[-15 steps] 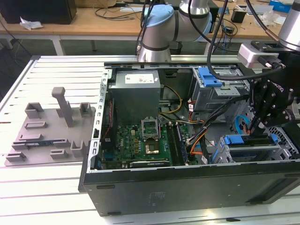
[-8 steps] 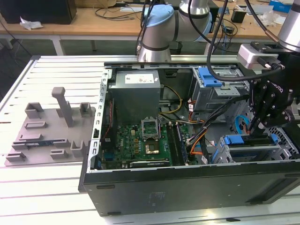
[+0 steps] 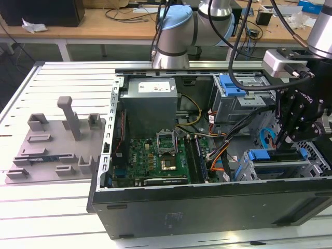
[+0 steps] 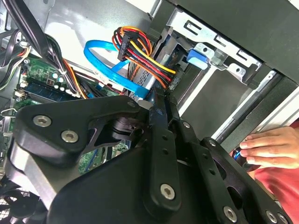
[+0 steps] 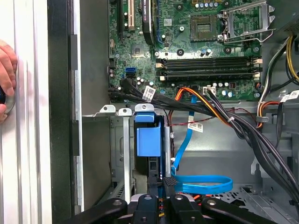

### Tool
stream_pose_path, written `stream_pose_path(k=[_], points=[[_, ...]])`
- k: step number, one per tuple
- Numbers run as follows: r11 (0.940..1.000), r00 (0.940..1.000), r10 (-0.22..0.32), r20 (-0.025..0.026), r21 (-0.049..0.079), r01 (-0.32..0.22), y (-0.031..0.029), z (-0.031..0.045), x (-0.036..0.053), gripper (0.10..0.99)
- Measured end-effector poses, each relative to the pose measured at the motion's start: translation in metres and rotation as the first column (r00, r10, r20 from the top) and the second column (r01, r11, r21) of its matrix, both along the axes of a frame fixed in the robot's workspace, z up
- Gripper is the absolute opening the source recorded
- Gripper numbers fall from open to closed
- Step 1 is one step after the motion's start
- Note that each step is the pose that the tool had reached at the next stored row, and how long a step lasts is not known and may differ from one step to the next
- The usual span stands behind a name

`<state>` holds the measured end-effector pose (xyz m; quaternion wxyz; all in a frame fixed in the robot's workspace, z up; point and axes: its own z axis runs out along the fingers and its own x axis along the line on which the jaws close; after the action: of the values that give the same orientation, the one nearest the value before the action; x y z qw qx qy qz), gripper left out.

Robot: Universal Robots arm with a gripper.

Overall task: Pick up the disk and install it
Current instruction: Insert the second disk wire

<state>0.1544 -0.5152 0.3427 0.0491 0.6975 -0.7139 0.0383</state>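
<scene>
The disk sits edge-up in the drive cage at the front right corner of the open computer case, its blue rail along the top. In the first wrist view its blue tab fills the narrow slot between the cage's metal walls. My gripper hangs straight over the disk's middle, shut, with the tips down at the rail. I cannot tell if they touch it. In the second wrist view the gripper points at the disk's blue tab, beside a bundle of coloured power wires.
A blue data cable loops beside the slot, and black cable bundles cross the case. A grey power-supply box and the motherboard fill the case's other half. A second caged drive with a blue clip stands behind. A person's hand rests outside the case.
</scene>
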Motion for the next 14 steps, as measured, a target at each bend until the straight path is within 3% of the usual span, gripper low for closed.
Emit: stream_pose_path(k=[14], points=[[1.0,1.0,0.0,0.0,0.0,0.0,0.0005,0.0001,0.0,0.161]])
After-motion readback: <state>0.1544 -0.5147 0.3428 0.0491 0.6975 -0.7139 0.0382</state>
